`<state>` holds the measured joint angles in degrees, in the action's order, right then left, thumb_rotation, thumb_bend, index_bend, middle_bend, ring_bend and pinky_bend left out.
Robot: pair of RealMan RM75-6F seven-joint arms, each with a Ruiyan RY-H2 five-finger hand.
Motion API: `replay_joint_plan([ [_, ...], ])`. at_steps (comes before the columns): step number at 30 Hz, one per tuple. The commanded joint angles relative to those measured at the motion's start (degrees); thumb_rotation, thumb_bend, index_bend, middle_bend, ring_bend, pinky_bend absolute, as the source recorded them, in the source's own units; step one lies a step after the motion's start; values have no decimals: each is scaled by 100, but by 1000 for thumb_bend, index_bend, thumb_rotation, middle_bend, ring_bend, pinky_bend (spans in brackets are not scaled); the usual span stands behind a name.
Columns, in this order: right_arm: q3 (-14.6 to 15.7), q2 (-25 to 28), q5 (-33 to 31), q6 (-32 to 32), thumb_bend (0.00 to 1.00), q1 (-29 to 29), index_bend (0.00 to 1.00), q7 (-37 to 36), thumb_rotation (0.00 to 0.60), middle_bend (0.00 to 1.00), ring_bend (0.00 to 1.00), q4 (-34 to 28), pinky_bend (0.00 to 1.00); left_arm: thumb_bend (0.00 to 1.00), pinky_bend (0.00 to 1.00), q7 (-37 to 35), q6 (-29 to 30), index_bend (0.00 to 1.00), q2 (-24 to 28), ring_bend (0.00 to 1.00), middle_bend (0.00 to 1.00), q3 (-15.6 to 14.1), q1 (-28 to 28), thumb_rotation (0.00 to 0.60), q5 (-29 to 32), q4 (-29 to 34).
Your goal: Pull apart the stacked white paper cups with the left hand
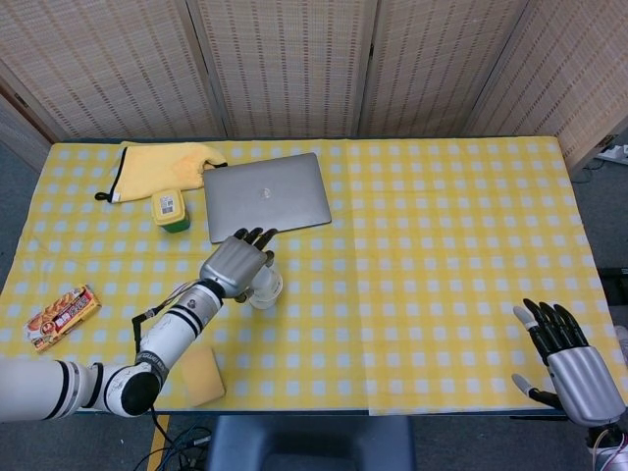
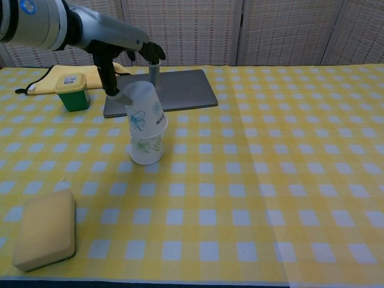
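Two white paper cups, the upper with a blue print and the lower with a green one, stand upside down left of the table's middle, about halfway back. My left hand (image 2: 123, 57) grips the upper cup (image 2: 146, 108) from above and holds it raised, so it only partly overlaps the lower cup (image 2: 146, 150), which rests on the yellow checked cloth. In the head view the left hand (image 1: 235, 263) hides most of the cups (image 1: 265, 288). My right hand (image 1: 567, 361) hangs off the table's front right corner, fingers spread, holding nothing.
A closed grey laptop (image 1: 266, 195) lies just behind the cups. A green jar with a yellow lid (image 1: 171, 211) and a yellow cloth (image 1: 162, 167) sit at the back left. A yellow sponge (image 2: 45, 228) and a snack packet (image 1: 61, 315) lie at the front left.
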<state>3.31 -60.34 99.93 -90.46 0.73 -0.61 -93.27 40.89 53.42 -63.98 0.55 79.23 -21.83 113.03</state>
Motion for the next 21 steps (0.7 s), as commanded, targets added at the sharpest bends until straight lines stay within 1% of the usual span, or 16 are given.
replay_joint_plan([
  [1,6,1,12,-12,189,-6,0,-3,600,0,0,6,0,336,157,79,217,366,310,0,0,143,76,600,201,325],
  [4,8,-9,23,-29,188,-15,0,14,600,0,0,12,0,336,157,96,321,366,529,0,0,162,45,600,275,518],
  [8,10,-40,23,-5,188,-13,0,88,600,0,0,4,0,336,157,59,405,366,815,0,0,123,-104,600,177,715],
  [14,34,-107,55,42,189,-15,0,271,600,0,0,-40,0,336,157,-167,461,365,1168,0,0,-12,-551,600,-291,888],
  [18,58,-134,85,54,188,-22,0,331,600,0,0,-63,0,336,157,-373,426,365,1227,0,0,-132,-895,600,-644,868],
  [21,87,-139,122,64,188,-25,0,337,600,0,0,-79,0,336,157,-570,364,366,1183,0,0,-234,-1177,600,-900,737],
])
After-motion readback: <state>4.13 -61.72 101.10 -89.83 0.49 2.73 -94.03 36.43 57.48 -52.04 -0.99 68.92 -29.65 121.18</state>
